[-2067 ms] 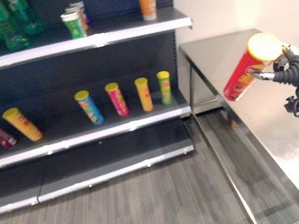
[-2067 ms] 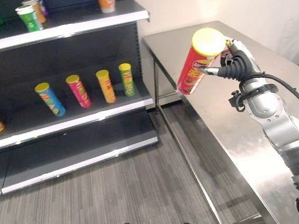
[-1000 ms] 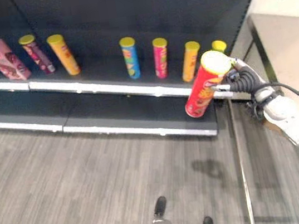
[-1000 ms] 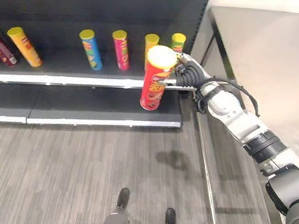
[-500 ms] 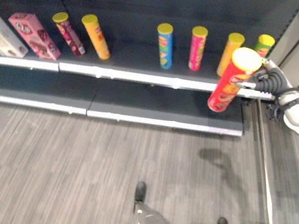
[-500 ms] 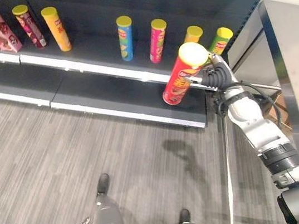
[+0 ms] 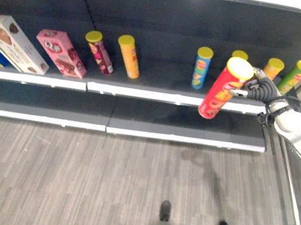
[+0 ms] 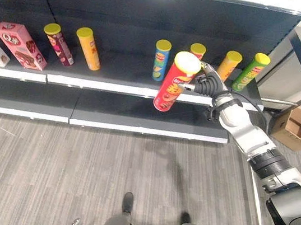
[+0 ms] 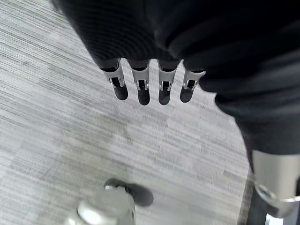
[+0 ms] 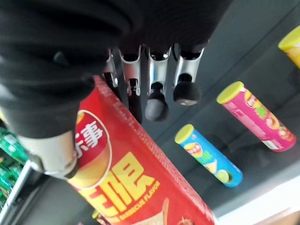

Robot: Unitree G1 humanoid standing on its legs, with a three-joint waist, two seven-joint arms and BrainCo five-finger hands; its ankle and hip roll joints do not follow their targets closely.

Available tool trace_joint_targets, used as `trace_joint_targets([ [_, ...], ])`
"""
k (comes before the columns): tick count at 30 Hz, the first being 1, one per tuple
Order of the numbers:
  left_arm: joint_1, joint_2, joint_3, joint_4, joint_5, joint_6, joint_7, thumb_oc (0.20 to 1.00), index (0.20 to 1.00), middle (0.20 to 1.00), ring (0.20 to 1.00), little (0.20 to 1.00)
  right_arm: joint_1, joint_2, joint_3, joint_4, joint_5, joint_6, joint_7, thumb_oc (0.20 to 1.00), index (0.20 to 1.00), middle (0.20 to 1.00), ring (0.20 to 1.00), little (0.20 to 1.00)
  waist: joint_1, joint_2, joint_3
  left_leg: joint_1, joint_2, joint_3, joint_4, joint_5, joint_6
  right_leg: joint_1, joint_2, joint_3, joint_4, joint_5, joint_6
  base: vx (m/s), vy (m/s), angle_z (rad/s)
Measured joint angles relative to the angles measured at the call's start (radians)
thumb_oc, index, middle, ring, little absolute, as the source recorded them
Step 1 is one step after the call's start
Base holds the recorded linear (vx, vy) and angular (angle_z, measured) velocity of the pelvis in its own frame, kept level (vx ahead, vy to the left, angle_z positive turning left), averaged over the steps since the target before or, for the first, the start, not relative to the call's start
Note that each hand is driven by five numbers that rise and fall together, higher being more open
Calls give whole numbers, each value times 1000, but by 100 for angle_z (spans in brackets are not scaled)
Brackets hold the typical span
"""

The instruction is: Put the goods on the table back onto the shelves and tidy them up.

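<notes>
A red tube of crisps [image 7: 222, 89] with a yellow lid hangs tilted in the air, and my right hand [image 7: 259, 90] is shut on its upper part. The tube is in front of the lower middle shelf [image 7: 153, 92], just before a blue tube [image 7: 202, 67], a pink tube [image 8: 198, 49], an orange tube [image 8: 227, 65] and a green tube [image 8: 251, 71] standing in a row there. In the right wrist view my fingers [image 10: 157, 101] curl round the red tube [image 10: 136, 180]. My left hand [image 9: 140, 89] hangs low over the floor, fingers straight and holding nothing.
Further left on the same shelf stand a maroon tube [image 7: 99, 52], an orange tube [image 7: 128, 56], a pink box [image 7: 60, 45] and a white-green box [image 7: 9, 36]. A cardboard box [image 8: 294, 128] sits on the floor at the right. Grey floor lies before the shelves.
The camera has swung left along the shelves. My right hand still holds the red tube, which now hangs closer to the row of tubes on the shelf.
</notes>
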Motion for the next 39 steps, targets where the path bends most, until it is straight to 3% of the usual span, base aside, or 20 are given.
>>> trace_joint_targets([
  [2, 7, -16, 0, -22, -3, -1, -2, 1000, 1000, 1000, 1000, 1000, 0, 1, 11, 3, 1, -1, -4, 200, 200, 200, 200, 200, -7, -10, -3, 0, -23, 2, 0, -4, 0, -41, 25, -20, -30, 17, -16, 107, 52, 10],
  [4, 10, -38, 1, -31, -5, -2, -5, 1000, 1000, 1000, 1000, 1000, -8, 0, 23, 38, 2, -6, -6, 200, 200, 200, 200, 200, -30, -19, -3, 2, -58, -1, -5, -9, -13, -63, 14, -52, -29, 82, -52, 127, 39, 19],
  [6, 25, -43, 2, -41, -5, -3, -9, 1000, 1000, 1000, 1000, 1000, -9, 0, 25, 62, 2, -4, -9, 200, 200, 200, 200, 200, -28, -10, 1, -1, -49, -3, -6, -17, -24, -59, 25, -50, -33, 78, -54, 62, -12, 2],
  [14, 55, -64, 27, -38, -15, -2, -14, 1000, 1000, 1000, 1000, 1000, -28, -57, 27, 56, 2, -2, -13, 200, 200, 200, 200, 200, -23, 7, 17, 1, -24, -50, 1, -23, -72, -42, 47, -106, -30, 56, -117, 97, -36, 20],
  [16, 42, -63, 27, -45, -23, -3, -13, 1000, 1000, 1000, 1000, 1000, -61, -58, 35, 74, 2, -3, -15, 200, 200, 200, 200, 200, -19, 1, 55, -67, -41, -54, 156, -60, -135, -31, 37, -113, -32, 40, -147, 132, 39, 27],
  [17, 28, -69, 27, -49, -24, -3, -14, 1000, 1000, 1000, 1000, 1000, -82, -61, 36, 79, 1, 1, -16, 200, 200, 200, 200, 200, -13, -2, 84, -97, -54, -51, 217, -82, -159, -18, 25, -116, -35, 42, -197, 186, 74, 13],
  [19, 27, -83, 26, -45, -24, -2, -14, 1000, 1000, 1000, 1000, 1000, -94, -66, 42, 77, 2, -5, -16, 200, 200, 200, 200, 200, 2, 21, 90, -83, -24, -56, 177, -93, -161, -13, 38, -111, -33, 38, -232, 118, 58, 3],
  [21, -11, -74, 30, -23, -24, -2, -13, 1000, 1000, 1000, 1000, 1000, -117, -62, 52, 82, 3, -3, -17, 200, 200, 200, 200, 200, 8, 0, 111, -109, -12, -56, 160, -91, -159, -24, 21, -110, -36, 31, -252, 233, 142, 7],
  [22, -21, -75, 29, -19, -24, -1, -13, 1000, 1000, 1000, 1000, 1000, -124, -63, 54, 83, 3, -4, -15, 200, 200, 200, 200, 200, 6, -3, 116, -115, 3, -62, 144, -91, -160, -26, 15, -109, -33, 31, -252, 318, 214, 8],
  [23, -39, -77, 27, -3, -27, -2, -13, 1000, 1000, 1000, 1000, 1000, -164, -57, 78, 138, 12, -10, -19, 200, 200, 200, 200, 200, 6, -4, 117, -123, 59, -103, 62, -87, -167, -26, 18, -66, -31, 26, -247, 263, 216, 6],
  [25, -46, -81, 19, 0, -57, -2, -13, 1000, 1000, 1000, 1000, 1000, -193, -56, 86, 193, 15, -7, -21, 200, 200, 200, 200, 200, 13, 9, 123, -146, 140, -110, 11, -72, -192, 0, 6, -29, -31, 15, -230, 349, 346, -11],
  [27, -41, -81, 19, 13, -63, -2, -10, 1000, 1000, 1000, 1000, 1000, -193, -57, 85, 209, 20, -6, -23, 200, 200, 200, 200, 200, 27, 17, 121, -154, 174, -97, -4, -73, -193, 23, -16, 5, -31, -1, -206, 453, 451, -42],
  [29, -37, -87, 0, 19, -63, -1, -11, 1000, 1000, 1000, 1000, 1000, -153, -80, 66, 192, 22, -17, -36, 200, 200, 200, 200, 200, 26, 50, 114, -193, 194, -80, 59, -74, -194, 47, -40, 41, -30, -32, -167, 473, 460, -30],
  [31, -14, -93, 5, 8, -63, -1, -2, 1000, 1000, 1000, 1000, 1000, -124, -81, 66, 194, 21, -7, -47, 200, 200, 200, 200, 200, 33, 73, 99, -158, 195, -93, 48, -99, -188, 63, -65, 73, -36, -50, -132, 436, 458, -51],
  [33, 5, -117, 47, 25, -61, -2, 0, 1000, 1000, 1000, 1000, 1000, -77, -59, 43, 164, 17, 2, -42, 200, 200, 200, 200, 200, 51, 91, 98, -155, 169, -62, 138, -48, -198, 60, -109, 97, 66, -103, -120, 315, 495, -77],
  [34, 8, -71, 46, 47, -50, 1, 1, 1000, 1000, 1000, 1000, 1000, 6, -14, 46, 133, 12, 19, -29, 200, 200, 200, 200, 200, 56, 36, 69, -130, 76, -32, 191, -68, -161, 60, -184, 111, 145, -95, -116, 245, 591, -54],
  [35, 8, -56, 51, 62, -44, 0, 2, 1000, 1000, 1000, 1000, 1000, 12, 16, 44, 125, 9, 19, -18, 200, 200, 200, 200, 200, 54, 17, 53, -125, 49, -10, 185, -71, -142, 42, -213, 121, 168, -91, -119, 111, 396, -43],
  [36, 3, -41, 45, 66, -42, 3, 5, 1000, 1000, 1000, 1000, 1000, 8, 46, 42, 118, 10, 18, -19, 200, 200, 200, 200, 200, 46, 7, 42, -126, 36, 10, 173, -67, -119, 9, -227, 131, 186, -58, -114, 39, 139, -46],
  [37, -7, -28, 27, 52, -41, -1, 4, 1000, 1000, 1000, 1000, 1000, -15, 64, 54, 113, 10, 15, -20, 200, 200, 200, 200, 200, 47, 11, 37, -130, 36, 38, 143, -38, -89, -23, -236, 151, 181, -4, -76, 1, 2, -35],
  [39, -33, -6, 30, 12, -41, -6, 4, 1000, 1000, 1000, 1000, 1000, -17, 42, 55, 115, 9, 22, -18, 200, 200, 200, 200, 200, 54, 11, 36, -132, 25, 34, 129, -21, -73, 0, -227, 150, 158, -28, -16, 0, 0, -7],
])
